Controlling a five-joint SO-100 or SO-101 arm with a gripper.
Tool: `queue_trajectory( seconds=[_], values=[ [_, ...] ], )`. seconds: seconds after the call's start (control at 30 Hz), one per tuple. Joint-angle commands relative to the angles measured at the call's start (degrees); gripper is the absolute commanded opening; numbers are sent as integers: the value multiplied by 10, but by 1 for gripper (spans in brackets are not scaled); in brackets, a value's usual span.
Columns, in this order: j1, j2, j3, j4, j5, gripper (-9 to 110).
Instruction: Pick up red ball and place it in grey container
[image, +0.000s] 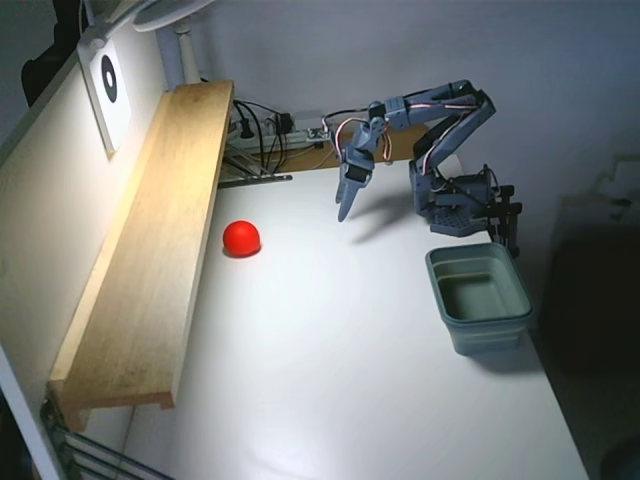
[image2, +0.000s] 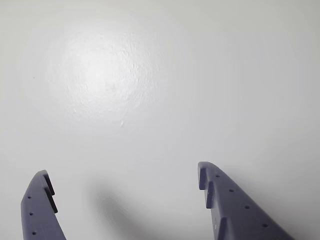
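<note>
A small bright red ball (image: 241, 238) rests on the white table beside the wooden shelf, left of centre in the fixed view. The grey container (image: 478, 297), a grey-green tub, stands at the table's right side with nothing in it. My blue gripper (image: 345, 210) hangs above the table at the back, to the right of the ball and apart from it, pointing down. Both blue fingers (image2: 41, 202) are spread wide in the wrist view, with only bare white table between them. My gripper (image2: 125, 180) is open and holds nothing. The ball and the tub are outside the wrist view.
A long wooden shelf (image: 150, 240) runs along the left wall. Cables (image: 265, 135) and a board lie at the back. The arm's base (image: 460, 205) stands just behind the tub. The table's right edge drops off past the tub.
</note>
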Motion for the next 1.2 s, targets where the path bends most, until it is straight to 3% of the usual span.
queue_trajectory(
  seconds=[0.0,0.2,0.23,0.27,0.43,0.73,1.17],
  values=[
    [6,13,2,-28,1,38],
    [6,13,2,-80,1,38],
    [6,13,3,-24,1,38],
    [6,13,4,-119,1,38],
    [6,9,25,-96,1,38],
    [6,-52,127,-273,1,38],
    [6,-65,137,-310,1,38]
  ],
)
